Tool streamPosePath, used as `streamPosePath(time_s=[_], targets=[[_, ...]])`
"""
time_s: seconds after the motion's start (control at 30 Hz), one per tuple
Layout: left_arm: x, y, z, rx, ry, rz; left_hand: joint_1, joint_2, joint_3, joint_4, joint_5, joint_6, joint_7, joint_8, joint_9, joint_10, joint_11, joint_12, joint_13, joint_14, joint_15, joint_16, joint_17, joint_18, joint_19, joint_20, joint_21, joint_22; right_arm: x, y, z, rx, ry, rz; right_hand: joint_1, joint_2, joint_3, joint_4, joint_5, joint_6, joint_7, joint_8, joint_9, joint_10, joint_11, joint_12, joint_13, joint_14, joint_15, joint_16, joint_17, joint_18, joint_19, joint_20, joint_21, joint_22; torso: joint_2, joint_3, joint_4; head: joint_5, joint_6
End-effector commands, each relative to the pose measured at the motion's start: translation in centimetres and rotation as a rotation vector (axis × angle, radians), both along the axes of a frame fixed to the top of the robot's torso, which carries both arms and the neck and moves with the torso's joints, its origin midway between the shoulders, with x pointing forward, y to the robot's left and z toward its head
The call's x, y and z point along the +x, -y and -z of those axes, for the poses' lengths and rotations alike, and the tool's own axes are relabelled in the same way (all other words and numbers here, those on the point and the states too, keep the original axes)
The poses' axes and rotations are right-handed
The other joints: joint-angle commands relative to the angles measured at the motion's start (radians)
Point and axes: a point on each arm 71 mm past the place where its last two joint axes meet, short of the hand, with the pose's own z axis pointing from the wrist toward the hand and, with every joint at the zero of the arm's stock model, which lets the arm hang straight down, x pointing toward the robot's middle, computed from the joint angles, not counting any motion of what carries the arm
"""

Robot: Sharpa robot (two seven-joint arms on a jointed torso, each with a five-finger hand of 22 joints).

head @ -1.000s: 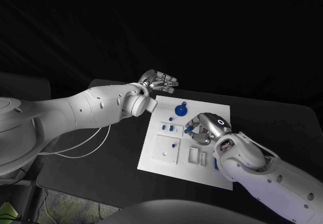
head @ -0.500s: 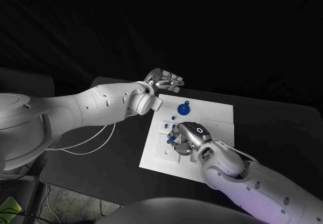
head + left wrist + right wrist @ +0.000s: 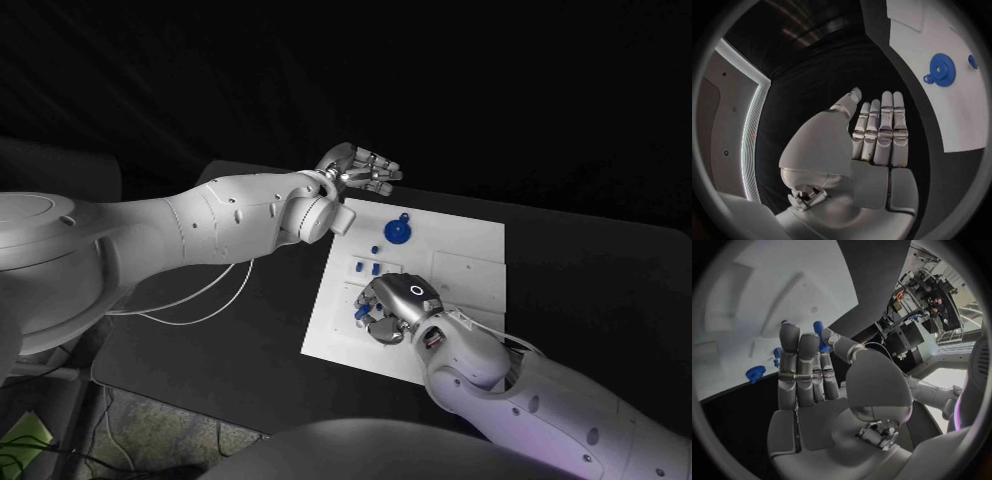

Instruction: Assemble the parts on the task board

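Parts: one small blue part [image 3: 362,315] is held between the thumb and fingertips of the right hand [image 3: 392,305], whose fingers are curling down over the task board [image 3: 469,262]. One blue gear [image 3: 392,233] is lying well beyond those fingertips. Left hand [image 3: 361,170] is hovering off the board's far corner, fingers straight, holding nothing.

Two glossy white arms with dark screw holes are seen; the left hand [image 3: 358,167] and right hand [image 3: 392,310] are silver, and thin white cables [image 3: 188,312] are trailed below the left arm.
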Motion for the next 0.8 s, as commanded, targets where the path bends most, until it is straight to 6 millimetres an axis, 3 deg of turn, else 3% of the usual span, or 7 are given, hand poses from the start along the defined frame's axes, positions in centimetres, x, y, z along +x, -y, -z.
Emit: streamPosePath(time_s=[0.03, 0.8], targets=[[0.0, 0.3, -0.1, -0.011, 0.000, 0.016, -0.001, 0.008, -0.001, 0.003, -0.005, -0.001, -0.001, 0.000, 0.001, -0.006, -0.002, 0.005, -0.001, -0.007, 0.001, -0.003, 0.000, -0.020, 0.005, 0.004, 0.006, -0.001, -0.2, -0.2, 0.2, -0.035, 0.014, -0.022, -0.003, 0.010, 0.001, -0.008, 0.002, 0.005, -0.001, 0.007, 0.005, 0.022, -0.018, 0.005, 0.002, -0.002, -0.007, -0.003, 0.002, 0.013, 0.038, -0.008, 0.001, 0.003, 0.000, 0.0007, -0.0007, 0.002, -0.002], [0.0, 0.4, -0.1, -0.012, -0.001, 0.019, -0.003, 0.009, -0.002, 0.003, -0.005, -0.001, -0.001, 0.000, 0.001, -0.006, -0.001, 0.005, -0.001, -0.008, 0.001, -0.003, 0.000, -0.020, 0.004, 0.004, 0.006, -0.005, -0.4, -0.5, 1.5, -0.072, 0.023, -0.016, -0.004, 0.011, 0.002, -0.014, 0.002, 0.007, -0.001, 0.007, 0.005, 0.024, -0.019, 0.005, 0.002, -0.002, -0.008, -0.002, 0.003, 0.013, 0.038, -0.009, 0.002, 0.009, 0.000, 0.0005, -0.0007, 0.008, -0.011]])
